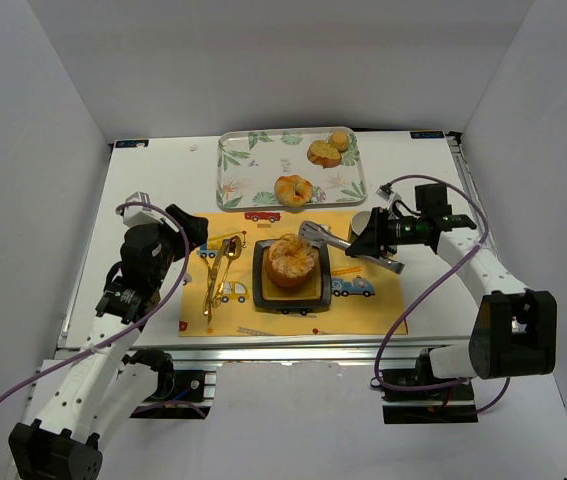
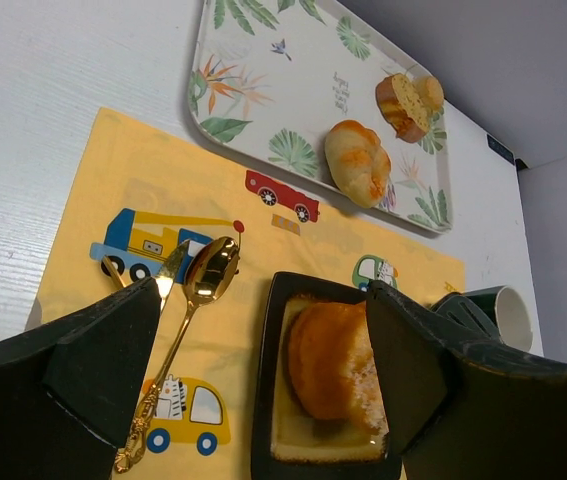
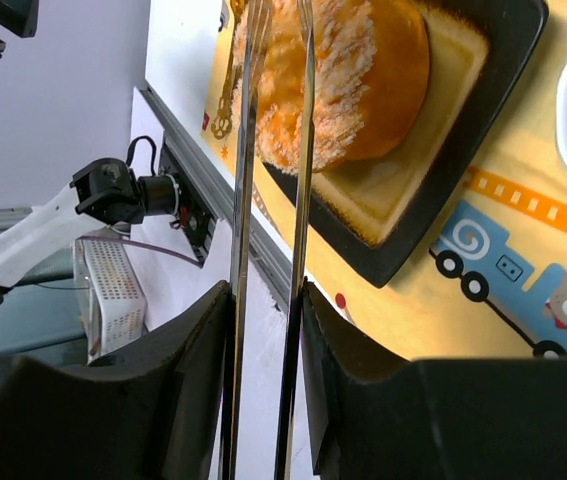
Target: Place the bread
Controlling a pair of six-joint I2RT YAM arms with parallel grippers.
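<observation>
A round golden bread roll (image 1: 291,260) lies in the dark square plate (image 1: 262,283) on the yellow placemat. It also shows in the left wrist view (image 2: 335,362) and the right wrist view (image 3: 363,80). My right gripper (image 1: 356,246) is shut on metal tongs (image 1: 331,239); the tong tips reach to the roll's right edge. In the right wrist view the two tong arms (image 3: 303,120) lie over the roll. My left gripper (image 1: 191,226) is open and empty, left of the plate, above the gold spoon (image 1: 219,270).
A floral tray (image 1: 243,170) at the back holds a roll (image 1: 293,189) and two more bread pieces (image 1: 328,149). A gold fork lies beside the spoon on the placemat (image 1: 363,310). A dark green cup (image 2: 516,315) stands right of the plate, by my right gripper.
</observation>
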